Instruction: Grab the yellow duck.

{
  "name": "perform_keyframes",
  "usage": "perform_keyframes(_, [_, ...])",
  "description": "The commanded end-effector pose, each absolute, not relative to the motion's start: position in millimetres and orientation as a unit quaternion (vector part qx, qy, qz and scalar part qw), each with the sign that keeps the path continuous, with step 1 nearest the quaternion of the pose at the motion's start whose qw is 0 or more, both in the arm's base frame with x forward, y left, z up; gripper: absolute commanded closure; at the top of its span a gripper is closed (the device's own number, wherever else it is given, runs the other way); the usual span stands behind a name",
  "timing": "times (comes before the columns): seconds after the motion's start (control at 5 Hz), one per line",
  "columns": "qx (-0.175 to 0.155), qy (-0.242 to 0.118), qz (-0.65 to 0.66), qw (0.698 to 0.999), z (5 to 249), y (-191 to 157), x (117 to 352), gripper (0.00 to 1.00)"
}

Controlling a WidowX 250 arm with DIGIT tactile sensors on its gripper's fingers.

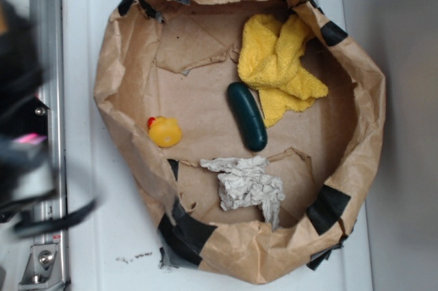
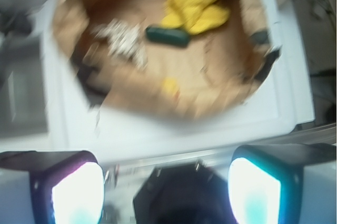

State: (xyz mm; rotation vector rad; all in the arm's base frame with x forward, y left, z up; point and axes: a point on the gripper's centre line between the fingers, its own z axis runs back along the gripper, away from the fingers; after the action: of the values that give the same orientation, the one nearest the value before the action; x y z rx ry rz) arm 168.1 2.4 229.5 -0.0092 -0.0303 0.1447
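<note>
The yellow duck point(image 1: 165, 131), small with a red beak, sits on the brown paper floor at the left side of a rolled-down paper bag point(image 1: 113, 65). In the blurred wrist view the duck point(image 2: 169, 86) shows as a small yellow blob near the bag's closest wall. My gripper point(image 2: 167, 182) is open, its two pads wide apart with nothing between them. It hangs outside the bag, left of the white surface and well short of the duck. In the exterior view only a dark blurred arm point(image 1: 20, 120) shows at the left edge.
Inside the bag lie a dark green cucumber toy point(image 1: 247, 116), a fluffy yellow towel point(image 1: 278, 65) and a crumpled grey-white paper wad point(image 1: 248, 185). The bag's raised wall, patched with black tape, stands between gripper and duck. A metal rail point(image 1: 49, 65) runs along the left.
</note>
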Motion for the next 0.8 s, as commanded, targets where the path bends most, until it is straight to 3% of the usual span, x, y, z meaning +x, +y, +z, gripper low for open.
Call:
perform_keyframes(0.0, [0.029, -0.021, 0.06, 0.998, 197, 24, 252, 0.0])
perform_keyframes(0.2, [0.046, -0.008, 0.012, 0.999, 167, 23, 251, 0.0])
perform_keyframes(0.6, [0.034, 0.032, -0.048, 0.998, 109, 25, 225, 0.0])
